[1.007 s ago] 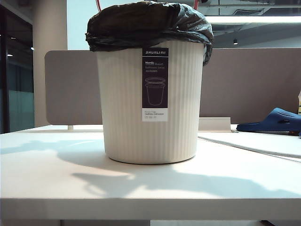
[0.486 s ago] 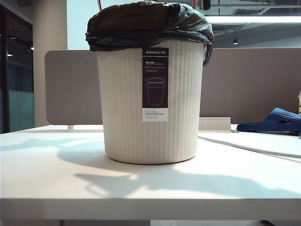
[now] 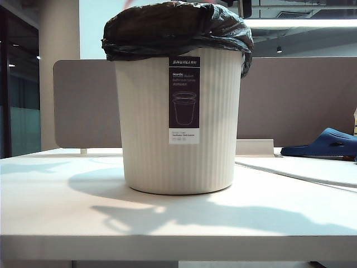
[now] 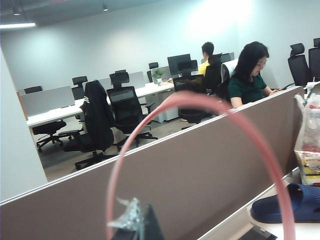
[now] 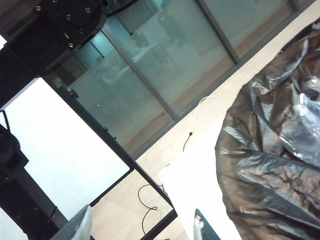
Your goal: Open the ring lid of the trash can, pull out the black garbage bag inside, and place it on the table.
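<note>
The trash can [image 3: 178, 120] stands on the table [image 3: 167, 223], with the black garbage bag [image 3: 175, 28] folded over its rim. My left gripper [image 4: 137, 227] is clamped on the raised ring lid [image 4: 200, 100]. My right gripper [image 5: 142, 225] hangs half open and empty beside the bag.

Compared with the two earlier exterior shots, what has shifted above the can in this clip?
The ring lid, pinched in the shut left gripper, has moved: its two pink arcs above the black garbage bag are gone, only a faint pink edge remains. Trash can, bag and table are unmoved. The right gripper is open.
</note>
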### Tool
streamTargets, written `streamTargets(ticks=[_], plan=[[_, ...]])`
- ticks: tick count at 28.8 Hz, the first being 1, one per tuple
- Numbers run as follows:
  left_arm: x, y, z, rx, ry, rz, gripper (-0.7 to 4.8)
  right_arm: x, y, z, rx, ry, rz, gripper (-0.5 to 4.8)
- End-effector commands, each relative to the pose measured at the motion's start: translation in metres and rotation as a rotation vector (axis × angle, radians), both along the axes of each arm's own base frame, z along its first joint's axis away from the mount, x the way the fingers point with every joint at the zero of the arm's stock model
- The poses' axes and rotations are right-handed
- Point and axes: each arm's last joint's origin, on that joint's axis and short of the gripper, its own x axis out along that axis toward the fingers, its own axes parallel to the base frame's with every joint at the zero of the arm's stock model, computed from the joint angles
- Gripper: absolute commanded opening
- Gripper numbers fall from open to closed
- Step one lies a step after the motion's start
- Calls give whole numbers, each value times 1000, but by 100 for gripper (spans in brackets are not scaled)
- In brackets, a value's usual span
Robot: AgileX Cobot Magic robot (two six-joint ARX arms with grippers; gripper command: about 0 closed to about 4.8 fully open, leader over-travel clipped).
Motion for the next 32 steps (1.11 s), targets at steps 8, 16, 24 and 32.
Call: streamTargets(ticks=[8, 16, 24, 32], plan=[[-1, 3, -1, -81, 108, -13, -6, 1, -2, 5, 11, -35, -18, 257], [-3, 3, -15, -173, 376, -31, -6, 9, -15, 6, 15, -40, -97, 257], [-23, 6, -25, -204, 672, -9, 5, 14, -40, 17, 42, -64, -192, 257], [-41, 10, -46, -113, 943, -53, 90, 17, -70, 27, 44, -70, -308, 257]])
